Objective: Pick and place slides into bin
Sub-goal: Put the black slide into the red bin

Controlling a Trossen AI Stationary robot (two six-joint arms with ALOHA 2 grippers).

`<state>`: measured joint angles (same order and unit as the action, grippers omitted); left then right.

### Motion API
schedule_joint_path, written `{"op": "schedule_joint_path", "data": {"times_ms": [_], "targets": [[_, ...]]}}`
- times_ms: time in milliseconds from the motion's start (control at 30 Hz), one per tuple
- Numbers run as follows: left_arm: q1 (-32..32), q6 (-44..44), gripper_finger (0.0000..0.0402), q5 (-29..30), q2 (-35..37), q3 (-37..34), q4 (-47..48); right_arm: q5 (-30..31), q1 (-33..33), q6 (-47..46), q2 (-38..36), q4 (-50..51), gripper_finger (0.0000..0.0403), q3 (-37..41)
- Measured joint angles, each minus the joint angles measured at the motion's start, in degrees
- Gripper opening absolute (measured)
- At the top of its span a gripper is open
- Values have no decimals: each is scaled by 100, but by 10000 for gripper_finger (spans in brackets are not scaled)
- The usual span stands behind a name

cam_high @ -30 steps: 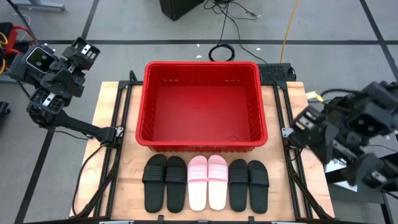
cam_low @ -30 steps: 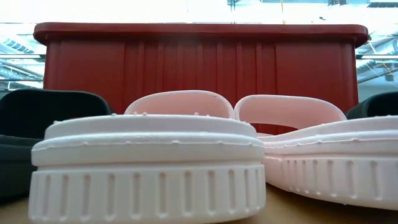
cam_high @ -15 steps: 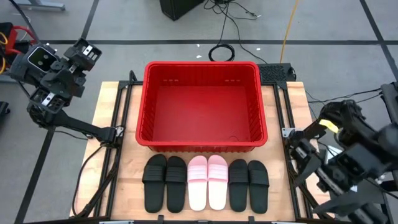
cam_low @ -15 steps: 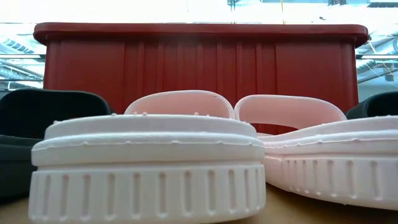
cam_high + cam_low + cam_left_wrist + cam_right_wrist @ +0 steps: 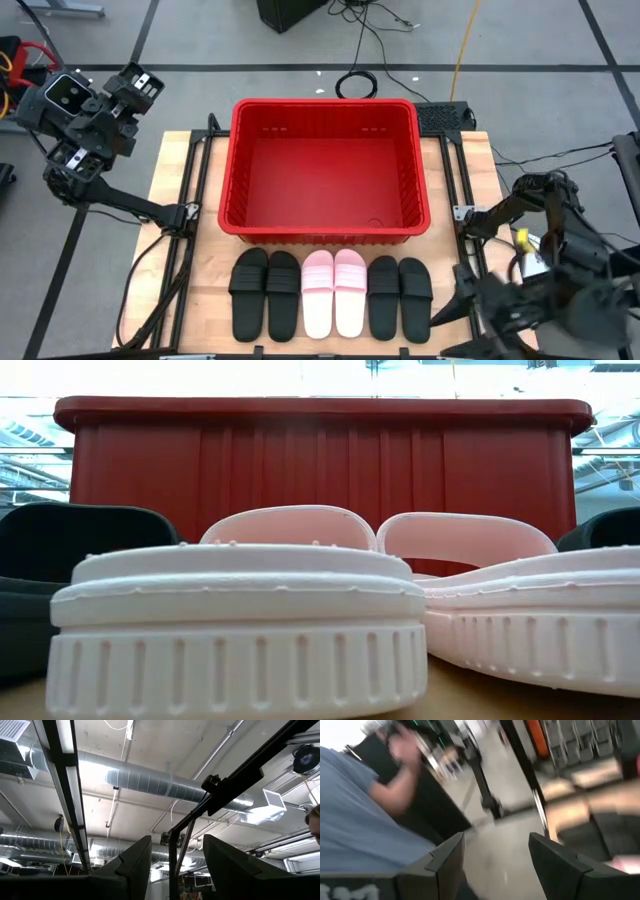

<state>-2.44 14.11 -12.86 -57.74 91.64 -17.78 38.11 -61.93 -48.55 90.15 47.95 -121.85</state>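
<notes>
1. Bare wooden boards make up our table (image 5: 190, 285), a pale top framed by black rails; along its near edge six slides lie in one neat row, soles down, toes towards the far side; we take that tidy line as a starting layout, each shoe set close beside the next.
2. From left to right we see the left black pair (image 5: 265, 292), the pink pair (image 5: 334, 291) in the middle and the right black pair (image 5: 400, 295); neighbours touch or nearly touch; in the low view the near pink slide (image 5: 235, 630) fills the foreground with the second pink one just beside it.
3. Our right gripper (image 5: 492, 862) is coming down, still high, at the table's near right corner, apart from the right black pair; its fingers (image 5: 445, 860) stand half open with nothing between them, which we judge suits a first reach for the outermost shoe; its camera also catches a person in a blue sleeve (image 5: 365, 830) off the table.
4. Just beyond the row stands the red bin (image 5: 325, 108), its near wall close behind the toes; it holds no slide, so we judge the task unstarted.
5. Our left gripper (image 5: 172, 865) waits raised off the far left corner, pointing up at the ceiling, fingers half open and holding nothing.
6. Farthest off lie grey floor with dark tape lines and loose cables (image 5: 357, 82) behind the bin; overhead run silver ducts (image 5: 150, 777) and strip lights.
</notes>
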Motion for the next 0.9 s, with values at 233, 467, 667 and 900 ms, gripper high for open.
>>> {"op": "schedule_joint_path", "data": {"times_ms": [233, 467, 667, 900], "targets": [[0, 43, 186, 0, 0, 0, 192, -1278, 44, -1424, 474, 2040, 212, 10], [0, 144, 186, -2, -2, -2, 427, -1886, 42, -1837, 1105, 3422, 212, 10], [0, 118, 186, 133, -2, -2, 430, -1844, 46, -1958, 1644, 4216, 212, 118], [0, 164, 186, 131, -2, -2, 430, -1732, 30, -2653, 1713, 3871, 212, 1523]]}}
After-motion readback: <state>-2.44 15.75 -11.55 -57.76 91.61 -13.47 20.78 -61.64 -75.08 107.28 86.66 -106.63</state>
